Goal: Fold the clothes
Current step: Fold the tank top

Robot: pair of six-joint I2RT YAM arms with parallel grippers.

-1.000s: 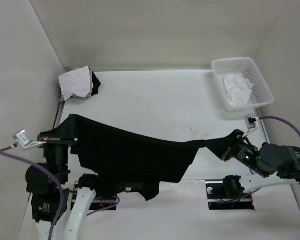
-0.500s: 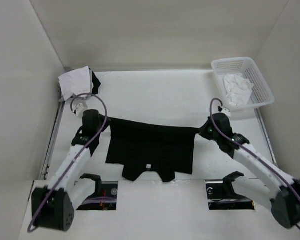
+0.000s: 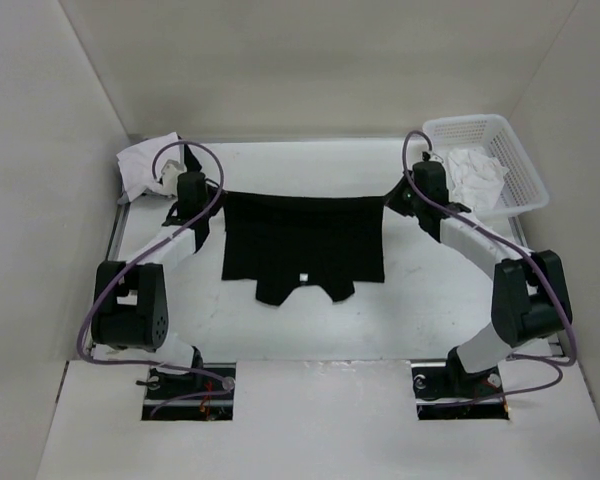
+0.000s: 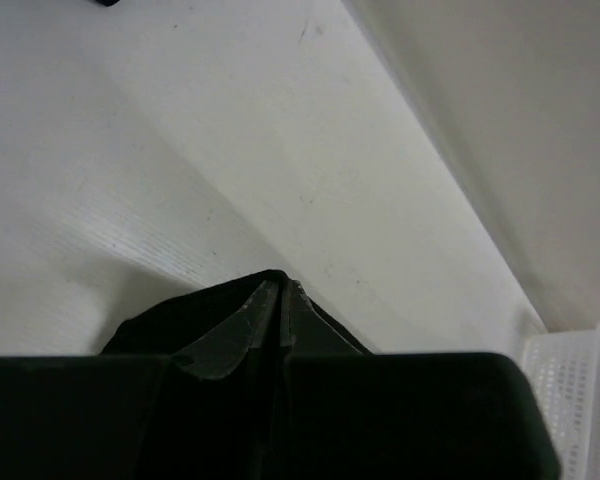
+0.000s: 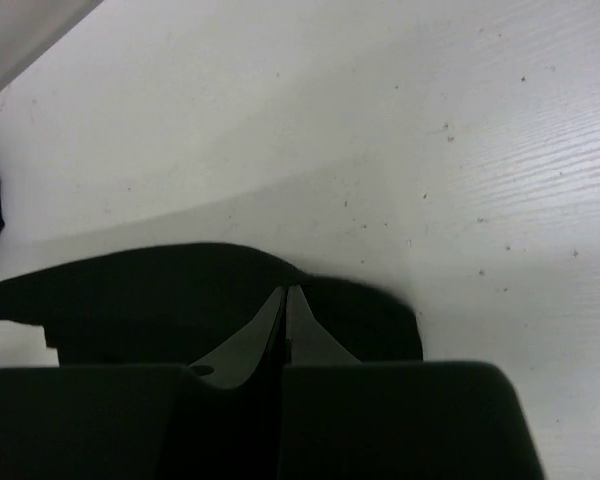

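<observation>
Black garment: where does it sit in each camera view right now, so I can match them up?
Top external: the black garment lies spread in the middle of the picture.
Left wrist: it is a dark bunch at low centre-left.
Right wrist: it is a dark band across the lower left and centre.
Shared landmark: the white basket, far right in the top view, lower right corner in the left wrist; not in the right wrist.

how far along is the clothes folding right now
Roughly partway. Looks done: a white and black pile sits at the far left corner, though its folds are hard to judge. In hand: the black garment is stretched out between the left gripper and right gripper, each shut on a far corner, with no fold in it yet. Left: folding that, plus the white garment in the basket.
</observation>
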